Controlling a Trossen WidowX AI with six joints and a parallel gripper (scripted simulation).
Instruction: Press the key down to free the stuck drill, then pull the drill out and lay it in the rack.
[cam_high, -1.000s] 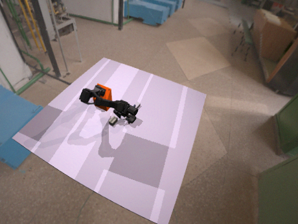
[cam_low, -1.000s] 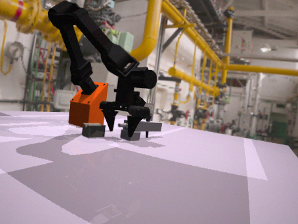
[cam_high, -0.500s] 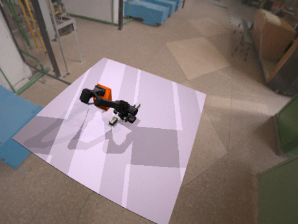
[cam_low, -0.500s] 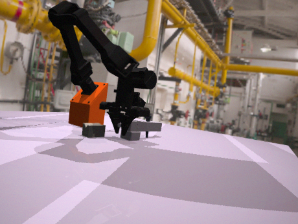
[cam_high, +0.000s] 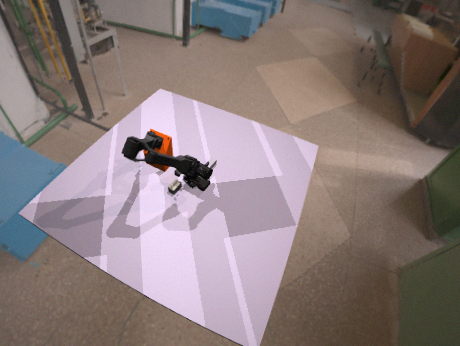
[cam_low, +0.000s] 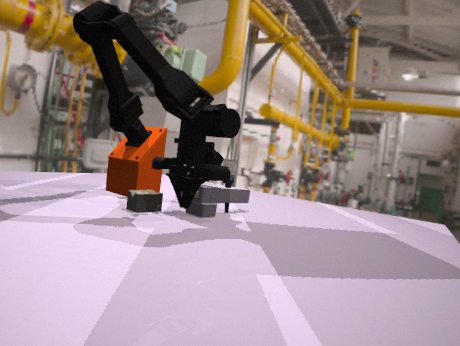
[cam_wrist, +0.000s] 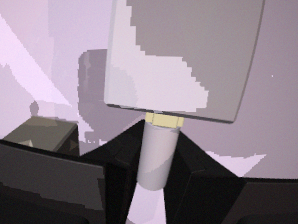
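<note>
My gripper (cam_low: 187, 205) (cam_wrist: 155, 128) points down, with its fingers shut on the drill (cam_wrist: 156, 167), a light grey cylinder seen in the wrist view. A pale yellow collar (cam_wrist: 164, 120) shows where the drill meets the grey holder block (cam_low: 225, 194) (cam_wrist: 175, 80). In the exterior view the fingers hide the drill. A thin black pin (cam_low: 227, 207), apparently the key, reaches below the block. The rack (cam_high: 174, 187) (cam_low: 144, 201) (cam_wrist: 52, 131), a small grey-beige block, stands beside the gripper with nothing seen lying in it.
The orange arm base (cam_high: 164, 143) (cam_low: 122, 175) stands behind the rack. A lower grey block (cam_low: 204, 209) sits beneath the near end of the holder block, close to the fingers. Shadows of the arm fall across the pale table top (cam_high: 175, 270) (cam_low: 200, 300).
</note>
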